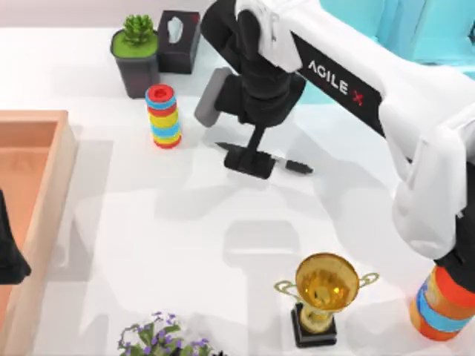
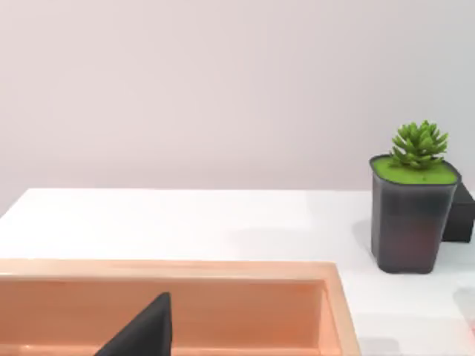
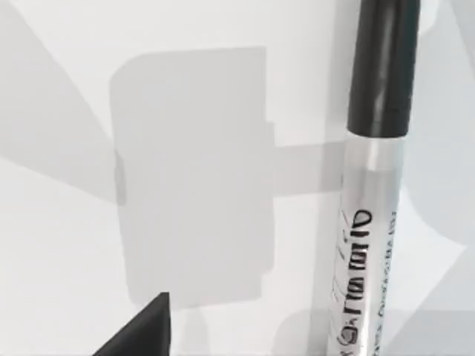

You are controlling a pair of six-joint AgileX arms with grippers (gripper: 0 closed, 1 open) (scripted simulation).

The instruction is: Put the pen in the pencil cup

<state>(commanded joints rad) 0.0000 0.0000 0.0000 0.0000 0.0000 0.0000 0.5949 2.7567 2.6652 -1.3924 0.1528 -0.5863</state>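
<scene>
The pen [image 1: 294,165] lies flat on the white table near the middle, a black marker with a grey printed barrel [image 3: 373,222]. My right gripper [image 1: 249,163] is down over the pen's left half and hides that part from above. In the right wrist view one dark fingertip [image 3: 145,330] shows to the side of the pen, apart from it, and the gripper stands open. The pencil cup [image 1: 438,317], orange with a blue band, stands at the front right corner, partly hidden behind my right arm. My left gripper [image 1: 9,256] is parked at the left edge over the wooden tray.
A wooden tray [image 1: 46,193] fills the left side. A red-blue-yellow striped cylinder [image 1: 163,116] stands left of the pen, with a potted succulent [image 1: 136,55] and a black tissue box [image 1: 178,41] behind it. A gold trophy [image 1: 324,297] and purple flowers [image 1: 163,341] are at the front.
</scene>
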